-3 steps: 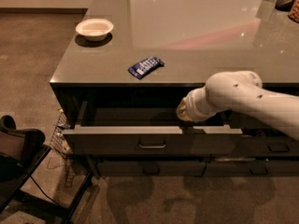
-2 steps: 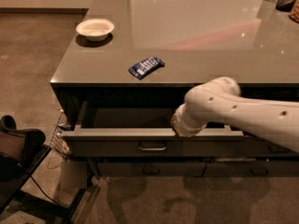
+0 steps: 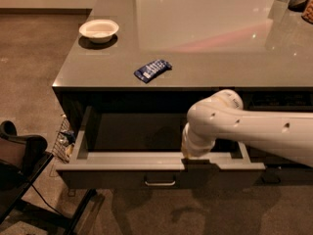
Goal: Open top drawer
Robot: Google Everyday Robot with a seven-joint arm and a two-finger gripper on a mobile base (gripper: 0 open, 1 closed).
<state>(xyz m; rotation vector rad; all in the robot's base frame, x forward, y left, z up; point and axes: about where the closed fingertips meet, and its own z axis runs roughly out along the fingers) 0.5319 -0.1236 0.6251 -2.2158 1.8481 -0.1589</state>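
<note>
The top drawer stands pulled well out from under the grey counter. Its dark front carries a small bar handle at the centre, and its pale grey box interior shows. My white arm reaches in from the right. My gripper is at the drawer's front rim, just right of the handle, mostly hidden behind the wrist and the rim.
A white bowl sits at the counter's far left. A blue snack packet lies near the counter's front edge. A black chair stands at the lower left by the drawer's corner. A wire basket sits by the cabinet's left side.
The drawer has slid further out toward the camera. My arm has moved forward and down with the drawer's front rim.
</note>
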